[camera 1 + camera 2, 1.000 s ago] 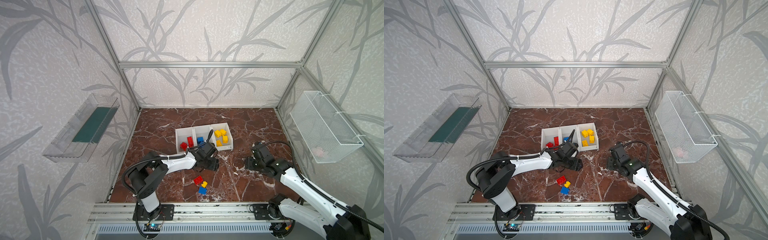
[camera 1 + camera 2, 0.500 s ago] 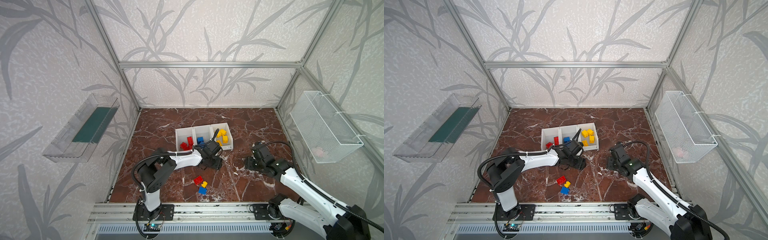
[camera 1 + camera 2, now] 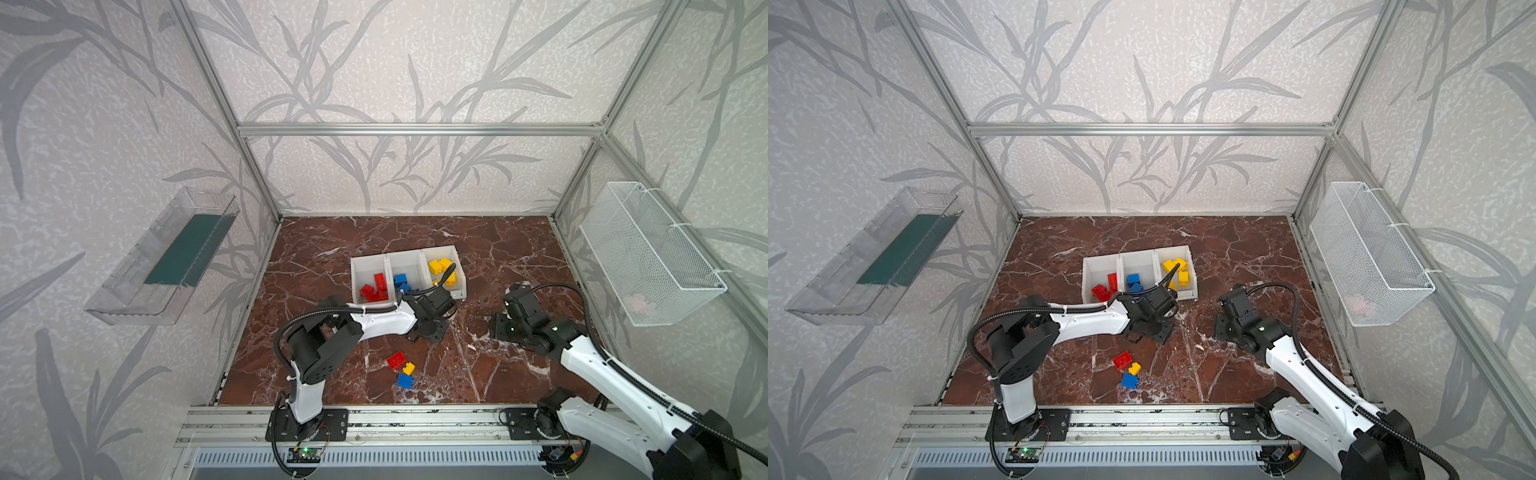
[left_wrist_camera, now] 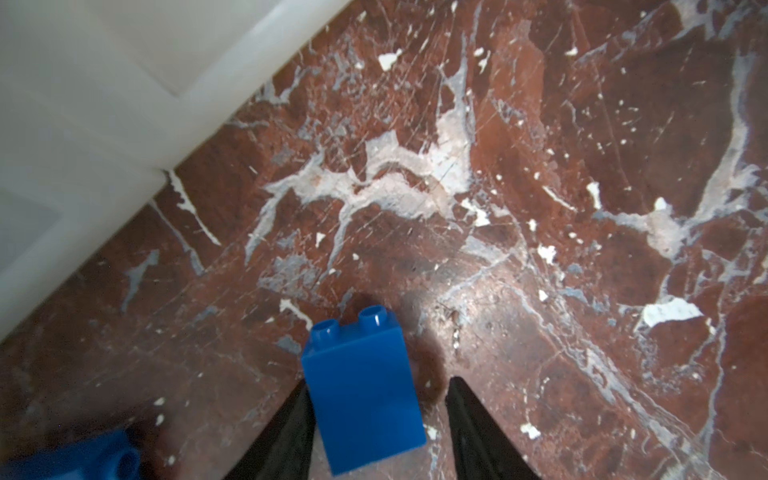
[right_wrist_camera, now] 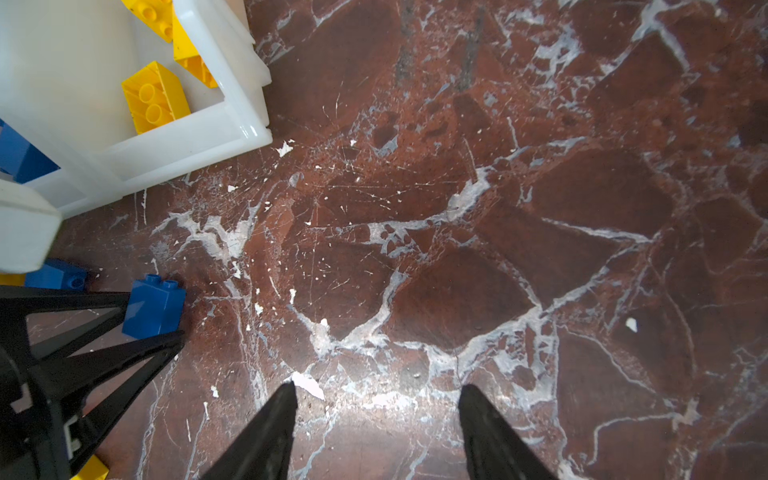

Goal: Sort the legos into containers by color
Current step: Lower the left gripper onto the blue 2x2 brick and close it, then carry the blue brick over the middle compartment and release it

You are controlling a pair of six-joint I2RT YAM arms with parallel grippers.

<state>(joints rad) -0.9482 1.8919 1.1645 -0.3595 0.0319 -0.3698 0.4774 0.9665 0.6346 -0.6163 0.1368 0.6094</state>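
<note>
Between the fingers of my left gripper (image 4: 380, 381) a blue lego (image 4: 361, 395) stands on the marble floor. It leans on one finger, with a gap to the other, so the jaws are open around it. In both top views this gripper (image 3: 428, 328) (image 3: 1148, 330) is low, just in front of the three white bins (image 3: 409, 254), which hold red, blue and yellow legos. A second blue lego (image 5: 56, 276) lies beside it. Red (image 3: 396, 360), yellow (image 3: 409, 368) and blue (image 3: 404, 380) legos lie loose nearer the front. My right gripper (image 5: 378, 385) hangs open and empty over bare floor.
The yellow bin's corner (image 5: 187, 137) is close to both grippers. A yellow lego (image 5: 93, 469) shows under the left gripper's frame. A wire basket (image 3: 648, 257) hangs on the right wall, a clear tray (image 3: 166, 257) on the left wall.
My left gripper has slid to the right along the front of the bins and lowered, and its jaws have narrowed around the blue lego. The right arm has not moved.
</note>
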